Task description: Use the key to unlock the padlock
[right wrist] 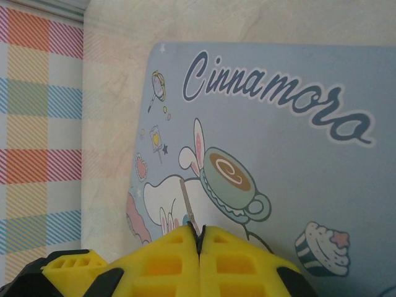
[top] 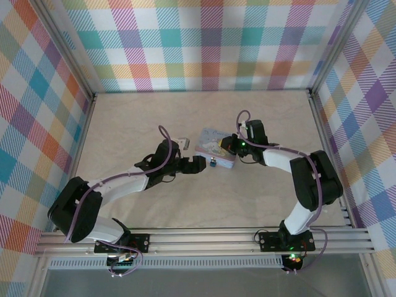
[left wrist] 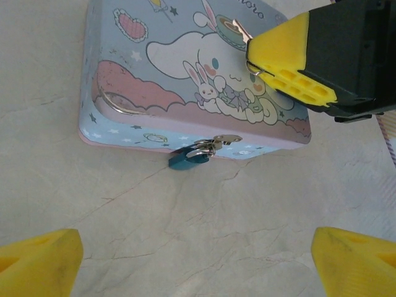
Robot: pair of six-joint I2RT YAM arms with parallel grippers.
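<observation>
Plaid walls [top: 204, 43] in many colours closed in a pale, marble-like table [top: 154, 111]. On it stood one light-blue tin [top: 210, 143] with a cartoon print. One padlock [left wrist: 185, 162] hung at the tin's front wall, the side toward the arm bases. Its dark teal body rested low by the table.

In the left wrist view the lock's long axis ran at a slant. The body was at the lower left, and the silvery shackle [left wrist: 210, 147] rose to the upper right into the hasp. I could not tell where the keyhole faced.

The right gripper [right wrist: 199, 238] had its yellow pads pressed together on the one key [right wrist: 187, 204]. The key's thin pale blade stuck out in front of them, above the printed lid. From above, this claw hovered over the right part of the tin. The padlock [top: 212, 163] therefore lay from the key toward the bases and a little to the left, past the lid's front edge. By my judgement the blade must go down and around that edge before it can meet the lock.

The left gripper [top: 198, 164] was the nearer one, just beside the padlock on its left. Its fingers stood wide apart, with nothing between them, and it faced the lock.

I counted two arms, one tin, one padlock and one key.
</observation>
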